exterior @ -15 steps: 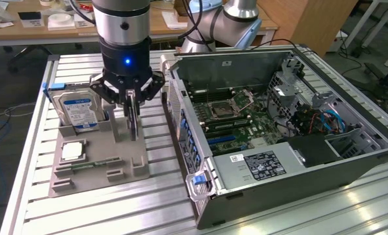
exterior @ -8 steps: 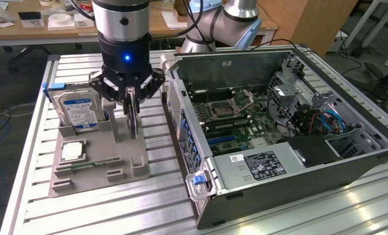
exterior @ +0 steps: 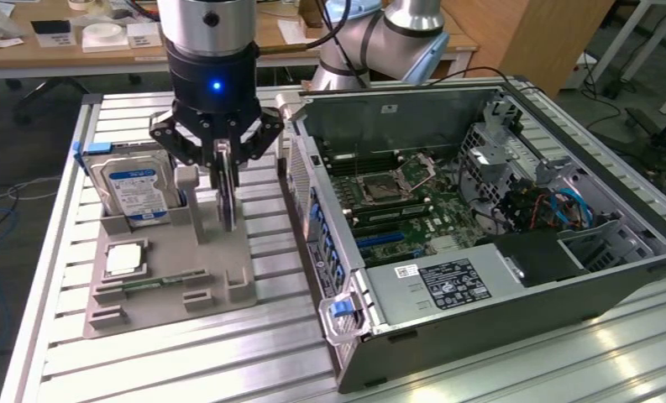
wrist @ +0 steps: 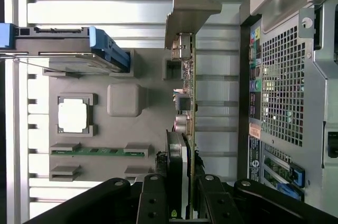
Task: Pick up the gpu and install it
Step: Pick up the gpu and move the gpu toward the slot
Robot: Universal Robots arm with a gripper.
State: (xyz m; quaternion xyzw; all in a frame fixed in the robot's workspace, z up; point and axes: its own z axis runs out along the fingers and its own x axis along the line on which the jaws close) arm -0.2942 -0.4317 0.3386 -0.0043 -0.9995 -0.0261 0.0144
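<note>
Table (exterior: 142, 369) tray (exterior: 184, 245) holds drive (exterior: 137, 193); tool (exterior: 224, 161) grips gpu (exterior: 228, 210).

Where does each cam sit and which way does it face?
Exterior view: off the arm, raised, angled down over the parts tray and open computer case; shows the arm and jaws shut on the upright gpu.
Wrist view: on the wrist, looking down along the jaws at the gpu and parts tray; shows the jaws' black linkage.
Shared: gpu, parts tray, hard drive, computer case.
</note>
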